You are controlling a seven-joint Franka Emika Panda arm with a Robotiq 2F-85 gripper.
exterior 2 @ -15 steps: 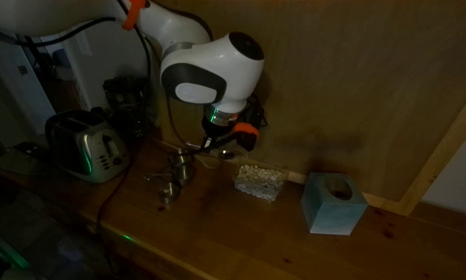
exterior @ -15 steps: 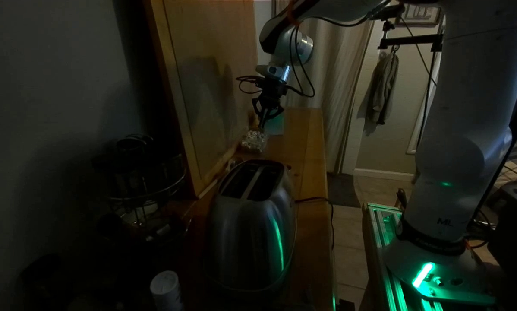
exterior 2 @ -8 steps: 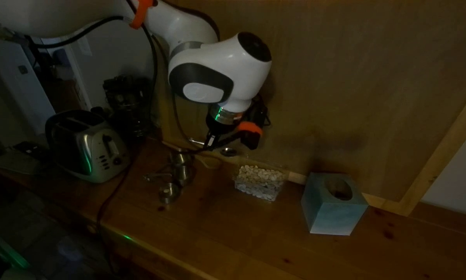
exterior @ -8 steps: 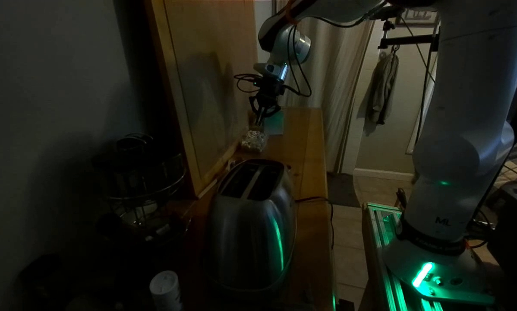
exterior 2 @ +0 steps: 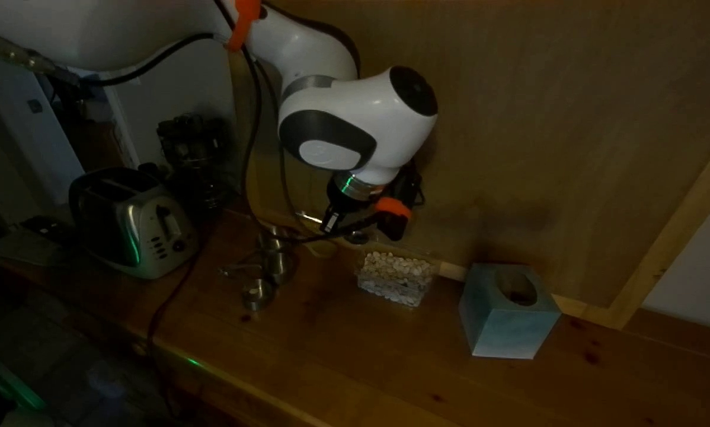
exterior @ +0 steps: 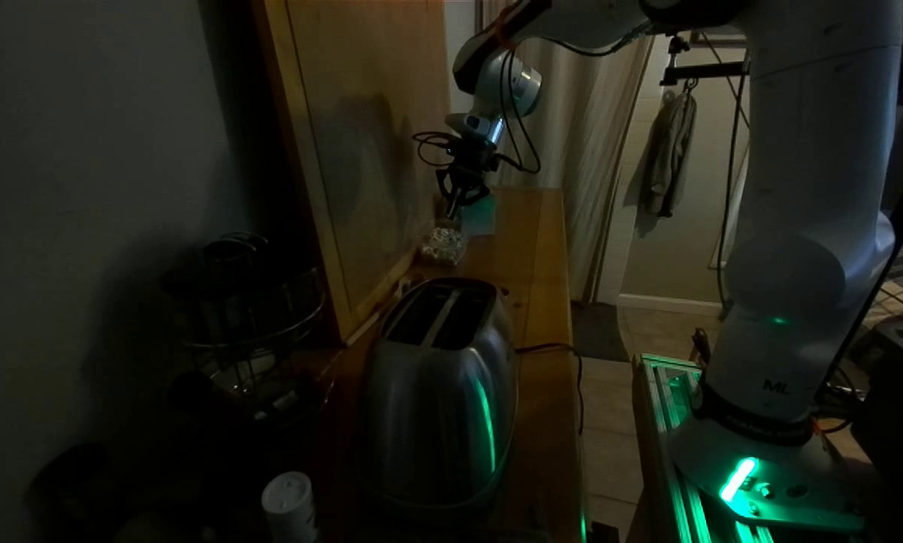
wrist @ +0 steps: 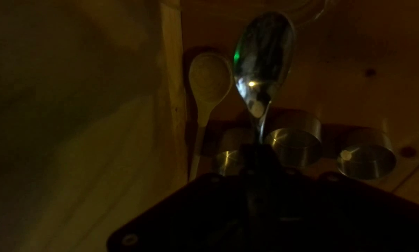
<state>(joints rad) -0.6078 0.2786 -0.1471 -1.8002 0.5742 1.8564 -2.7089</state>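
Note:
My gripper (wrist: 259, 155) is shut on the handle of a shiny metal spoon (wrist: 265, 52), whose bowl points away from the fingers in the wrist view. A small pale piece (wrist: 257, 109) lies near the spoon's neck. Below the gripper, several metal cups stand on the wooden counter: a cup (wrist: 295, 148) just right of the fingertips, another cup (wrist: 367, 159) farther right with a pale piece in it, and one partly hidden by the gripper. In an exterior view, the spoon's bowl (exterior 2: 357, 237) hangs left of a clear container of pale pebble-like pieces (exterior 2: 397, 277).
A wooden spoon (wrist: 210, 77) lies along the wooden panel (exterior 2: 539, 148). Beyond the container stands a blue tissue box (exterior 2: 509, 314). A toaster (exterior 2: 133, 222) with a trailing cord and a dark appliance (exterior 2: 195, 160) are at the other end of the counter (exterior 2: 331, 356).
In an exterior view the arm has shifted right and slightly down, carrying the spoon toward the container of pale pieces. The cups, container and tissue box have not moved.

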